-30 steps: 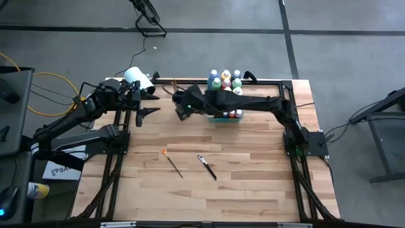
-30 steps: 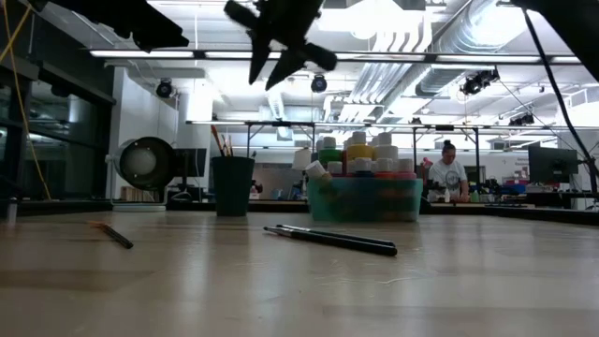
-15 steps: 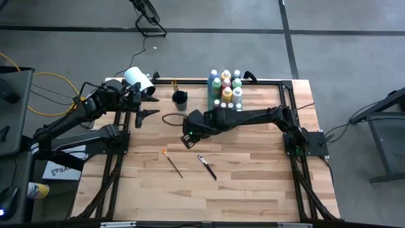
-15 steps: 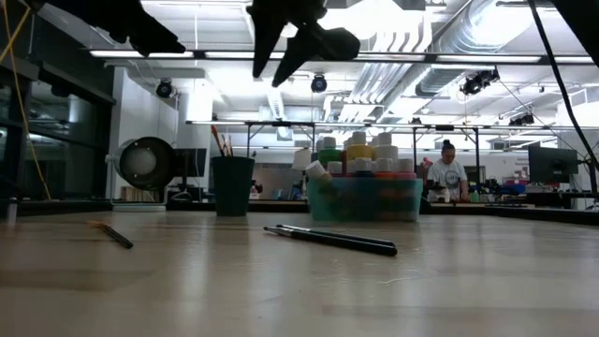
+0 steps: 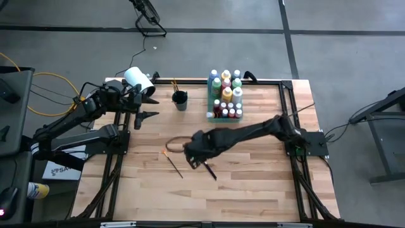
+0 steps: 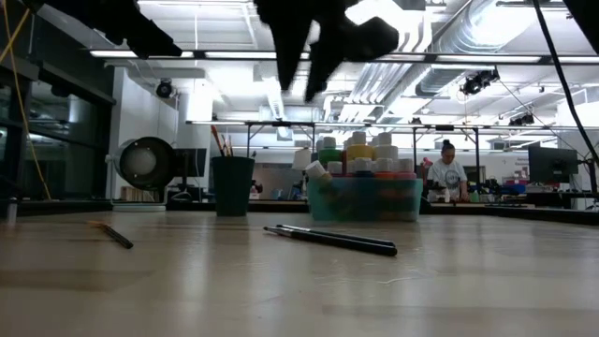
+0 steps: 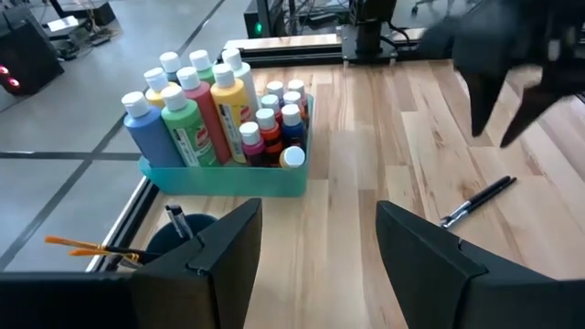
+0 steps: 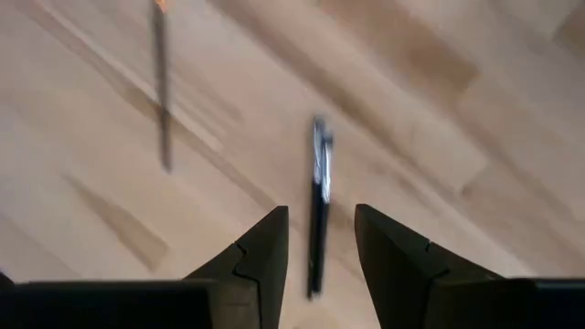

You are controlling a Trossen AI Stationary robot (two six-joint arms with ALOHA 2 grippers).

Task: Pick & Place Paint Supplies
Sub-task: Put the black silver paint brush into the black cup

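Note:
Two black-handled brushes with silver bands lie side by side on the wooden table near its middle. A thin brush with an orange tip (image 5: 172,162) lies to their left. My right gripper (image 5: 197,158) hangs open above the black brushes (image 8: 317,196), pointing down and clear of them. In the right wrist view the brushes show in the gap between the fingers. Paint bottles with white caps stand in a green tray (image 5: 211,116) at the far side. My left gripper (image 5: 152,102) waits open in the air at the far left.
A dark cup (image 5: 180,99) holding brushes stands left of the tray. A white roll (image 5: 136,77) sits at the far left corner. Bare wood stretches along the near half of the table. A person (image 6: 447,173) is in the room beyond.
My right gripper has swung from beside the tray toward the table's near edge, sinking a little and tipping its fingers downward. It now hangs over the black brushes. All three brushes lie where they were.

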